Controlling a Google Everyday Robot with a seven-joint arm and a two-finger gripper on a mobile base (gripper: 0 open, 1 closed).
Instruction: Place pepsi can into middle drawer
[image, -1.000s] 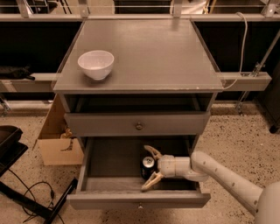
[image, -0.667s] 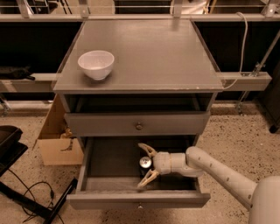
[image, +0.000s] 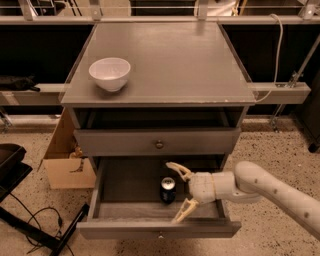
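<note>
The pepsi can (image: 168, 189) stands upright on the dark floor of the open middle drawer (image: 125, 212), right of its centre. My gripper (image: 177, 192) is inside the drawer just right of the can. Its two pale fingers (image: 178, 171) are spread wide, one behind the can and one in front, and they do not touch it. The arm reaches in from the right.
A white bowl (image: 110, 73) sits on the left of the cabinet top (image: 180, 60). The upper drawer (image: 158, 142) is closed. A cardboard box (image: 67, 160) stands on the floor to the left, with black cables and a dark object beside it.
The gripper has drawn back to the right, away from the can, which now stands free in the drawer.
</note>
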